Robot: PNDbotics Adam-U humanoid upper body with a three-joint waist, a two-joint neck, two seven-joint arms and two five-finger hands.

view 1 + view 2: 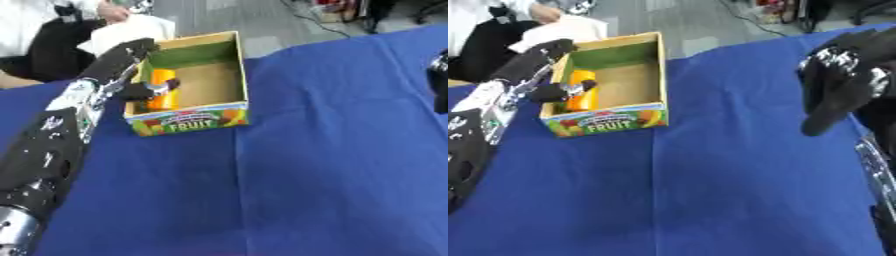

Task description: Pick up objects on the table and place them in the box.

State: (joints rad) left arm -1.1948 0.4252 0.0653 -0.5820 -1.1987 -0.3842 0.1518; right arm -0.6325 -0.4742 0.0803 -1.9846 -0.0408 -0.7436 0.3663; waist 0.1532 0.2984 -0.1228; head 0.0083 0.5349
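An open cardboard box (pixel 234 75) with a "FRUIT" label on its front wall stands on the blue table at the upper left. An orange cylinder-shaped object (pixel 161 97) lies inside it against the left wall. My left hand (pixel 118 61) reaches over that left wall with its fingers stretched straight toward the box's back corner. Its thumb (pixel 144 90) lies across the orange object. My right hand (pixel 840 75) hangs above the table's right side, far from the box, fingers relaxed and pointing down, holding nothing.
The blue cloth (pixel 306 165) covers the table in front of and to the right of the box. A white sheet (pixel 122 30) and a person's dark clothing lie beyond the far left edge, behind the box.
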